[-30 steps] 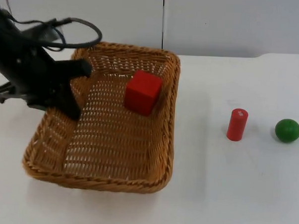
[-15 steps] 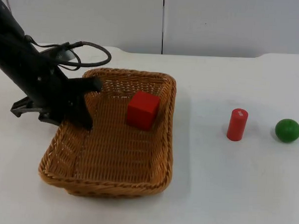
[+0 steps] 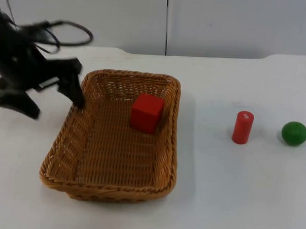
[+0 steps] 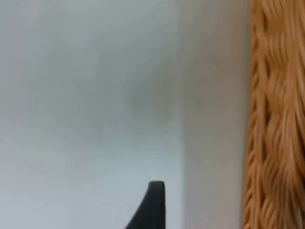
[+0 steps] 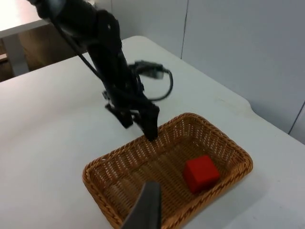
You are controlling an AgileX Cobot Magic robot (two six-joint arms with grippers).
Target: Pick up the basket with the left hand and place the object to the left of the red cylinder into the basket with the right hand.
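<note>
One basket rim beside left gripper

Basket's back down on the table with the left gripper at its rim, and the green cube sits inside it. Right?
Not quite: the cube in the basket is red, as the top view and right wrist view show. The basket does rest on the table, with the left gripper at its left rim.

A: Top cam?
B: Fixed, high, looks down and forward over the counter to the wall.
A: Wrists?
B: Left sits close beside the basket rim; right looks from afar. All share the basket.
</note>
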